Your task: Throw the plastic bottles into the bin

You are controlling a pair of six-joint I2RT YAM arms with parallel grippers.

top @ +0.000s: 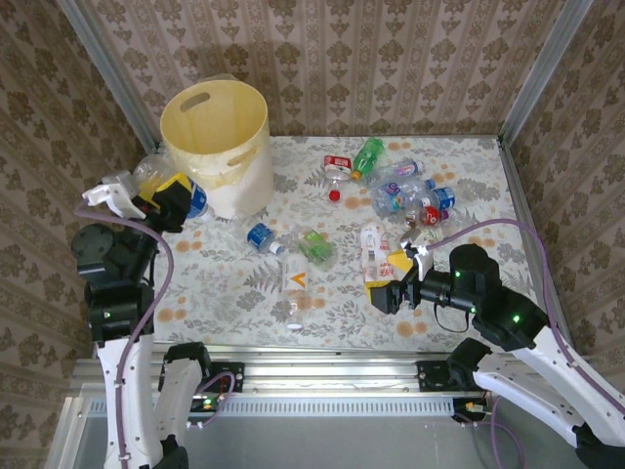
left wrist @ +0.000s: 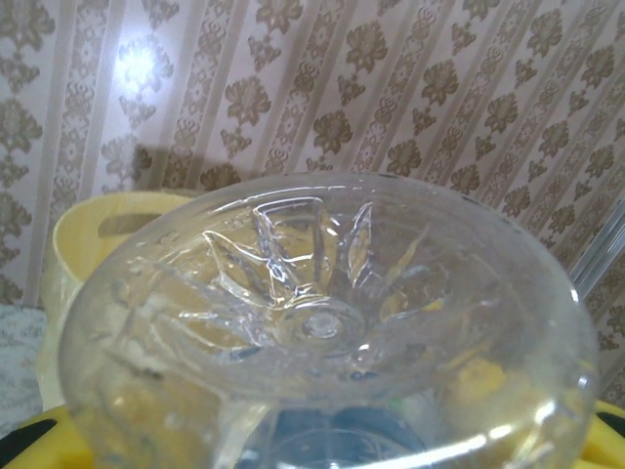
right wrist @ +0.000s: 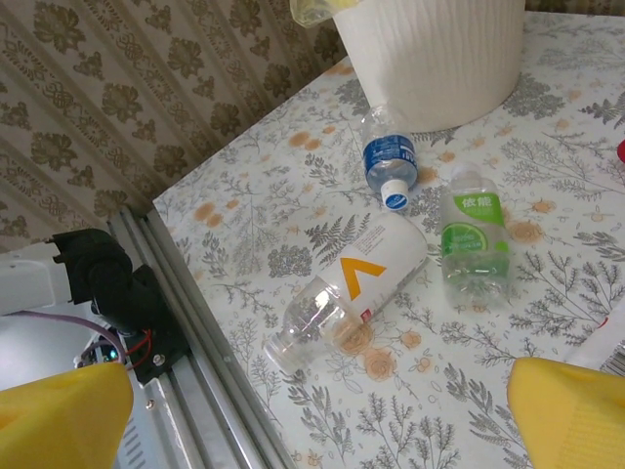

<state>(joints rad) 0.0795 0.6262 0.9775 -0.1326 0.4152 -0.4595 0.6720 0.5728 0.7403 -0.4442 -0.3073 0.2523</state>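
The pale yellow bin [top: 217,137] stands at the table's back left. My left gripper [top: 168,200] is shut on a clear bottle with a blue label [top: 195,201], held just left of the bin and about level with its rim. In the left wrist view that bottle's ribbed base [left wrist: 322,322] looms close, with the bin's rim [left wrist: 93,225] behind it. My right gripper [top: 391,281] [right wrist: 317,418] hangs open and empty over the near table. Ahead of it lie a white bottle with an orange chevron [right wrist: 361,283] [top: 296,281], a green-labelled bottle [right wrist: 475,234] and a blue-labelled bottle [right wrist: 391,161].
Several more bottles are heaped at the back right [top: 415,195], with a green one [top: 368,154] and a red-capped one [top: 337,174] beside them. A red-labelled bottle [top: 373,244] lies by the right gripper. A metal rail [top: 322,371] borders the near edge. Wallpapered walls close in three sides.
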